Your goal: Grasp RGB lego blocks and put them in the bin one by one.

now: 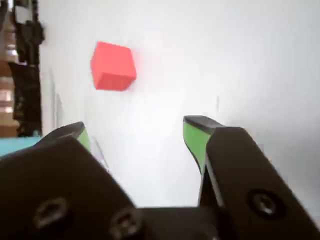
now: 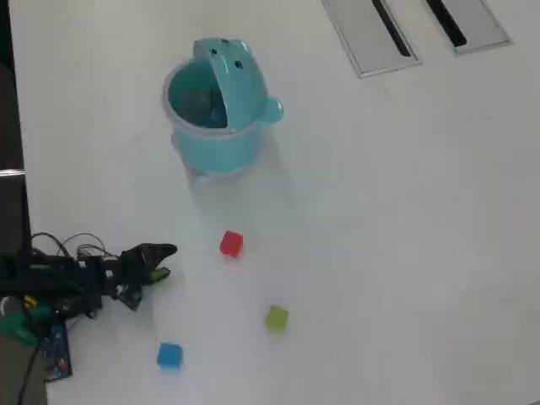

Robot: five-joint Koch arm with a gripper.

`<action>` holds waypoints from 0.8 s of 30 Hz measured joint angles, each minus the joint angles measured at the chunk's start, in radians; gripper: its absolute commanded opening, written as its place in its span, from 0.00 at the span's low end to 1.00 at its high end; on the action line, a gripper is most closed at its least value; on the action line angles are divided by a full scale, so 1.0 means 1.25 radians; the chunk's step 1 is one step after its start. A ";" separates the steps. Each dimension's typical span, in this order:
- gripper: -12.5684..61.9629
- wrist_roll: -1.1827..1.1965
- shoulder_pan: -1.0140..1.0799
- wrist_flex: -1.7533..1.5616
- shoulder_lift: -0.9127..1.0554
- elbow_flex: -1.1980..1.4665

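Pincer (image 1: 137, 135) spread, nothing between the green-lined jaws. All three blocks lie loose on the white surface (image 2: 405, 219); none in the bin (image 2: 218, 139), whose lid stands tipped up.

Key relation: in the wrist view the red block (image 1: 113, 66) sits ahead of the pincer and off to the left of the jaw gap, well apart from the tips. In the overhead view it lies just right of the pincer, nearer than the yellow-green block (image 2: 276, 317) or the blue block (image 2: 169, 355).

Judgement: red is the likely first target; a leftward correction is needed before closing.
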 measured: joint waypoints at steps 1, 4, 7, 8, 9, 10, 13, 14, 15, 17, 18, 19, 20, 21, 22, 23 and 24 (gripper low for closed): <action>0.62 -0.010 0.001 -0.011 -0.001 0.000; 0.62 -0.082 0.020 -0.069 -0.001 0.001; 0.62 -0.147 0.023 -0.110 -0.001 0.000; 0.62 -0.168 0.010 -0.146 -0.001 0.000; 0.62 -0.169 0.009 -0.153 -0.001 0.001; 0.62 -0.174 0.002 -0.174 -0.001 0.001; 0.62 -0.288 -0.022 -0.217 -0.001 0.000; 0.62 -0.298 -0.025 -0.218 -0.001 0.000; 0.62 -0.319 -0.033 -0.218 0.000 0.000; 0.62 -0.350 -0.058 -0.217 -0.001 0.001; 0.62 -0.367 -0.072 -0.218 0.000 0.000; 0.62 -0.389 -0.086 -0.218 -0.001 0.000; 0.61 -0.414 -0.097 -0.218 -0.001 0.000; 0.61 -0.442 -0.104 -0.218 -0.001 0.000; 0.61 -0.469 -0.107 -0.218 -0.001 0.000; 0.61 -0.493 -0.112 -0.218 -0.001 0.000; 0.61 -0.514 -0.114 -0.217 0.000 0.000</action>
